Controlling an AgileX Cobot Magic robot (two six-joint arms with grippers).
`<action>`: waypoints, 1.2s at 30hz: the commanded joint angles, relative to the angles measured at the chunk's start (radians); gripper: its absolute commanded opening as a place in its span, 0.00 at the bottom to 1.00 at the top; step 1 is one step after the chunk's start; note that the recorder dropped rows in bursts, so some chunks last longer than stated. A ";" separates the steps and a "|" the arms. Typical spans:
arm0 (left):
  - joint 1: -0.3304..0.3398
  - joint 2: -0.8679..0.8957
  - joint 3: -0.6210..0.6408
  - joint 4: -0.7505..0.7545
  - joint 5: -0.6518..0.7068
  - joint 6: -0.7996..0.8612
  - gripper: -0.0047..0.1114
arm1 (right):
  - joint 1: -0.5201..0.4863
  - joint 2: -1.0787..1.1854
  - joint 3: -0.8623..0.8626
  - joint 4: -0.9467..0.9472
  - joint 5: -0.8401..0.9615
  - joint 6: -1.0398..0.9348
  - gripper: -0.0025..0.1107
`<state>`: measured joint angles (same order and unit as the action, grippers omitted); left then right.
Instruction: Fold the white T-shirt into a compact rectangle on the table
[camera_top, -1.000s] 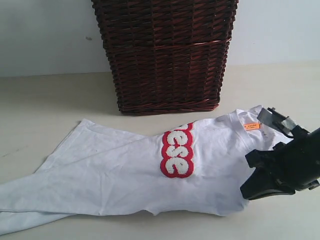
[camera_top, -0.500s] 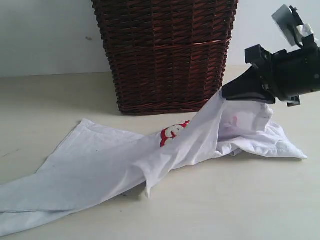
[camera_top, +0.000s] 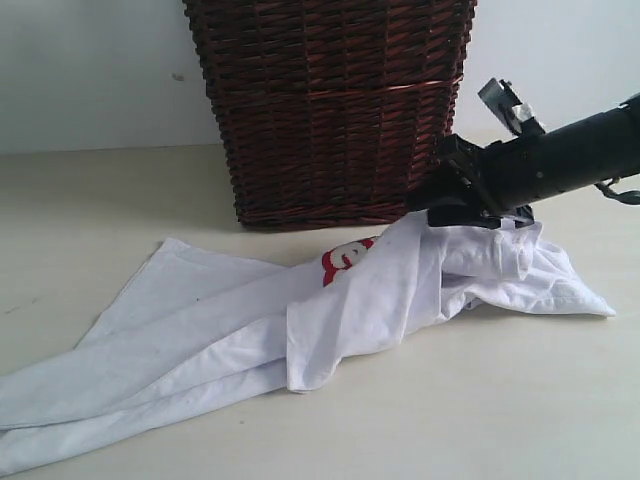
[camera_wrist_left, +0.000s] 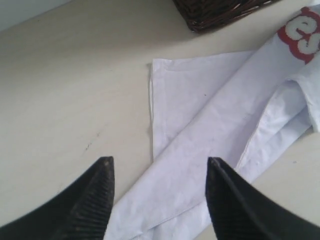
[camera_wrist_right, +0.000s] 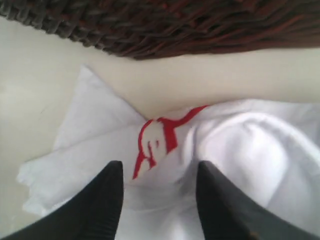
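Exterior view.
- Item 1: white T-shirt (camera_top: 230, 320) on bench (camera_top: 480, 400). Long part lies flat toward the left. Right end is heaped in a loose mound, partly doubled over. No rectangle yet.
- Item 2: right claw (camera_top: 455, 200) at top of the mound, touching cloth. Jaw state not readable from this angle.
- Item 3: dark wicker basket (camera_top: 330, 110), just behind shirt & close to that claw. Pale wall (camera_top: 90, 70) beyond.

Left wrist view.
- left claw (camera_wrist_left: 160, 161): jaws wide, nothing btwn them. Hangs over the flat part of the shirt, clear of it.
- red patch (camera_wrist_left: 300, 35) at the far end, basket corner past it.

Right wrist view.
- Right claw's jaws parted. Cloth bulges under & btwn the tips, no pinch visible.
- Patch half buried in the fold. Basket wall right ahead.

Risks, my read:
- Mound could slump or spring back crooked, as it's soft cotton w/ nothing pinning it. The fold edge would then lie skewed.
- A re-grab into the heap may take several layers at once.
- Basket crowds the right arm, so a careless sweep could knock it.
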<state>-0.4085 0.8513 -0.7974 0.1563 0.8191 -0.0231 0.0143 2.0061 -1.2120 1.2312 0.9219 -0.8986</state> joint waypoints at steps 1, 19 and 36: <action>0.000 -0.006 -0.009 -0.004 0.006 -0.002 0.50 | -0.003 -0.006 -0.045 -0.021 0.175 0.004 0.46; 0.000 -0.006 -0.009 -0.035 0.020 0.001 0.50 | 0.093 -0.155 0.129 -0.452 0.072 0.208 0.43; 0.000 -0.006 -0.009 -0.035 0.017 0.010 0.50 | 0.137 -0.073 0.129 -0.404 -0.069 0.171 0.43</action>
<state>-0.4085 0.8513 -0.7974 0.1308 0.8383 -0.0206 0.1506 1.9015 -1.0878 0.7581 0.8151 -0.6680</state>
